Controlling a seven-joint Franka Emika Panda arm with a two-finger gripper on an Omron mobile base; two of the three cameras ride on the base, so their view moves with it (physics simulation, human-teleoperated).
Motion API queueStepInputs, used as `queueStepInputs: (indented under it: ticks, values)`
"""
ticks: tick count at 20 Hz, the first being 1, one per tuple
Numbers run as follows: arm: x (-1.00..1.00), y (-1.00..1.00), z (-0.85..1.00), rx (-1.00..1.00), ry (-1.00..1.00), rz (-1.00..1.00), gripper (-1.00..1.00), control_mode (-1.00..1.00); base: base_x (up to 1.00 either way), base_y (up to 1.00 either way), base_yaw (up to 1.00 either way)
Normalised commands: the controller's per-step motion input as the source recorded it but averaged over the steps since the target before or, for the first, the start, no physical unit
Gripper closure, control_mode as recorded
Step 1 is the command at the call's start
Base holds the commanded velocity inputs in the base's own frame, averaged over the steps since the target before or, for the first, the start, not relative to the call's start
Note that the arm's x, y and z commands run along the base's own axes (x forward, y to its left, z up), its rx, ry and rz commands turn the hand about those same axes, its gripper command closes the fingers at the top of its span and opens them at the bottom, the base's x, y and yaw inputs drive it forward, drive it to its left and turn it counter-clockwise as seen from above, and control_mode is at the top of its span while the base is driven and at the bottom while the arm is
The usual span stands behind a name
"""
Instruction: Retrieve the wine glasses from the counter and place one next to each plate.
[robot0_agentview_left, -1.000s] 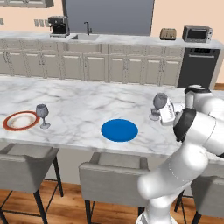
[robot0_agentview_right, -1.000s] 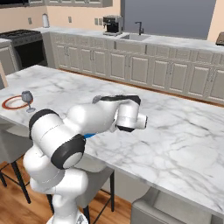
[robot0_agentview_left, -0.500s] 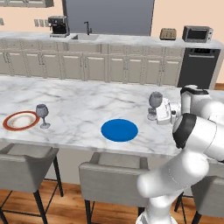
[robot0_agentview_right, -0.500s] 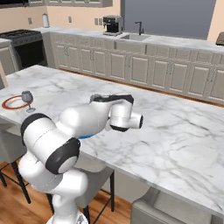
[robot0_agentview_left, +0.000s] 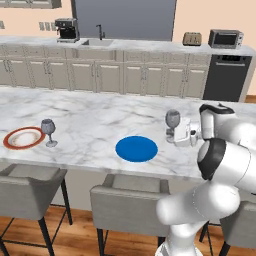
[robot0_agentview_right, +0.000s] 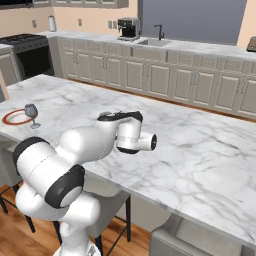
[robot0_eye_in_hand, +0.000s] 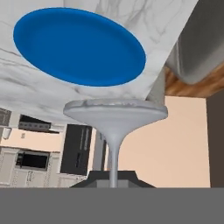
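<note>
Across the marble island surface the white arm reaches in from the right, elbow bent high and forearm turned back toward the middle, so that the hand lies level just above the top. At its end the gripper is clamped on the stem of one wine glass, held upright right of the blue plate and near it without touching; in the hand view this glass's round foot fills the middle, with the blue plate beyond it, and the view is rolled over. Whether the foot touches the marble cannot be told. Two plates lie on the surface, well apart: the blue one near the front edge and the white plate with red-brown rim far to the left. Two wine glasses are counted: the held one and a second glass standing upright just beside the rimmed plate's right edge. Three grey stools line the front.
</note>
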Motion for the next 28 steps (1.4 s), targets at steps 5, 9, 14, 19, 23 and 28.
queueStepInputs:
  ticks: [5, 9, 14, 19, 23, 28]
  values:
    - [0.01, -0.06, -0.24, -0.02, 0.02, 0.01, 1.0, -1.0, 0.0, 0.0, 0.0]
    - [0.0, -0.19, -0.21, 0.0, 0.0, 0.05, 1.0, -1.0, 0.0, 0.0, 0.0]
    - [0.0, -0.24, -0.19, 0.0, 0.0, 0.14, 1.0, -1.0, 0.0, 0.0, 0.0]
    - [0.0, -0.07, -0.25, 0.0, 0.0, 0.13, 1.0, -1.0, 0.0, 0.0, 0.0]
    - [0.0, 0.01, -0.23, 0.0, 0.0, 0.03, 1.0, -1.0, 0.0, 0.0, 0.0]
    - [0.0, 0.02, -0.18, 0.0, 0.0, 0.0, 1.0, -1.0, 0.0, 0.0, 0.0]
